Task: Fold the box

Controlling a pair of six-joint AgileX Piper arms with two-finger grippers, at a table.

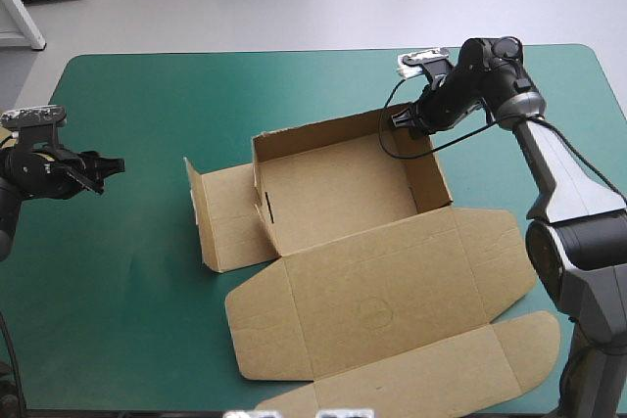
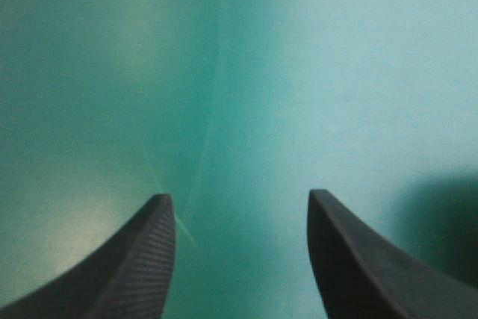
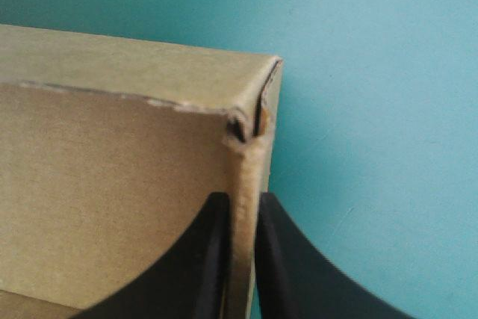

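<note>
Pinching the box point(image 1: 343, 193) at its far right corner, right jaws all but shut on the board. Box sits mid-desk point(image 1: 147, 85): tray walls up, left flap point(image 1: 220, 212) flat, lid point(image 1: 382, 291) flat toward the near edge. Left jaws wide apart over bare cover, well left of the box. My judgement: hold the corner square and upright, then bring the left jaws in for the flap.

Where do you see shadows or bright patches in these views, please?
Left wrist view: a dark shadow lies on the teal-green cover beside the open left gripper, a pale sheen ahead of it. Right wrist view: a dark gap shows at the corner of the box, where the right gripper is shut on its wall. High view: even light, faint shadows.
</note>
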